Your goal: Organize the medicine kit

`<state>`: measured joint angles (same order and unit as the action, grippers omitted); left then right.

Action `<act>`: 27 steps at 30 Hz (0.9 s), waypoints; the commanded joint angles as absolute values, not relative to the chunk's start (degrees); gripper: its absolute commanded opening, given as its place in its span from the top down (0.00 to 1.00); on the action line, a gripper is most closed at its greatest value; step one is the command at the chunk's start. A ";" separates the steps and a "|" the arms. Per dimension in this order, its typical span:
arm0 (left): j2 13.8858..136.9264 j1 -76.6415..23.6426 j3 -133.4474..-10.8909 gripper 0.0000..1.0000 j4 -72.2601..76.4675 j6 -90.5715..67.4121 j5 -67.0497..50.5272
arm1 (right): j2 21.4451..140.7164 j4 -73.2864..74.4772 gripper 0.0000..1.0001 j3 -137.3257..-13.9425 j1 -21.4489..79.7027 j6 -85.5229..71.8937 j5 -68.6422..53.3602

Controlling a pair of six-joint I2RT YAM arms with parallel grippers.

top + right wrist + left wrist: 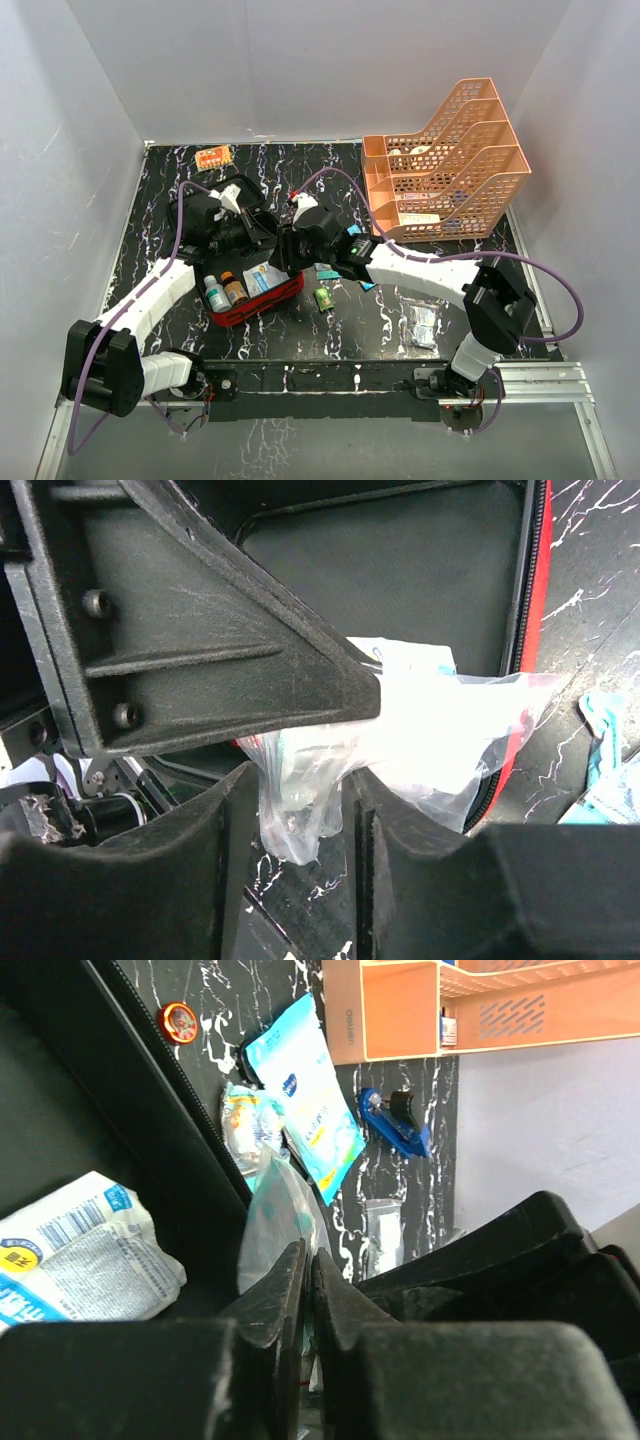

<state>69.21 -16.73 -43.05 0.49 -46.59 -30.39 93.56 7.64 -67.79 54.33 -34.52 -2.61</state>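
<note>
Top view: both arms reach inward and meet over the open medicine kit (262,306), which sits on the black marbled table (350,335) left of centre, near the front edge.

Left arm: runs from its base at bottom left, up and right. Wrist is over the kit's back edge and the left gripper (258,234) points right.

Right arm: elbow is raised on the right, forearm stretches left and slightly up. The right gripper (292,250) is at the kit's right rear corner, tip to tip with the left one.

Left wrist view: left gripper (308,1256) has its jaws drawn to a thin slit, pinching the edge of a clear plastic bag (275,1210).

Right wrist view: the same bag (430,730) hangs over the kit's red zip edge (535,610), black lining behind. A left finger (220,630) lies across the bag from above. The right gripper (300,800) has its jaws apart with the bag's lower end between them. Cannot tell whether the pads press on it.

Inside the kit:
- white bottle with teal label (216,293)
- brown bottle (235,290)
- white-blue packet (70,1260)

On the table:
- orange tiered tray (450,165), back right
- orange packet (213,157), back left
- small green item (324,298), just right of the kit
- clear sachet (423,325), near the right arm
- red round tin (180,1020), blue-white pouch (310,1100) and blue clip (395,1125), beyond the kit in the left wrist view
</note>
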 commanded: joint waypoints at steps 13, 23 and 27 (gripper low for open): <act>64.81 -16.46 -46.90 1.00 -13.29 -28.78 -20.08 | 83.41 5.18 0.44 -61.88 51.25 -34.04 7.48; 69.54 -15.86 -47.16 1.00 -8.71 -32.96 -28.11 | 85.69 5.80 0.44 -62.39 48.71 -34.37 4.20; 70.43 -15.85 -45.88 1.00 -6.95 -34.61 -29.00 | 86.42 5.72 0.45 -62.58 48.56 -34.15 3.25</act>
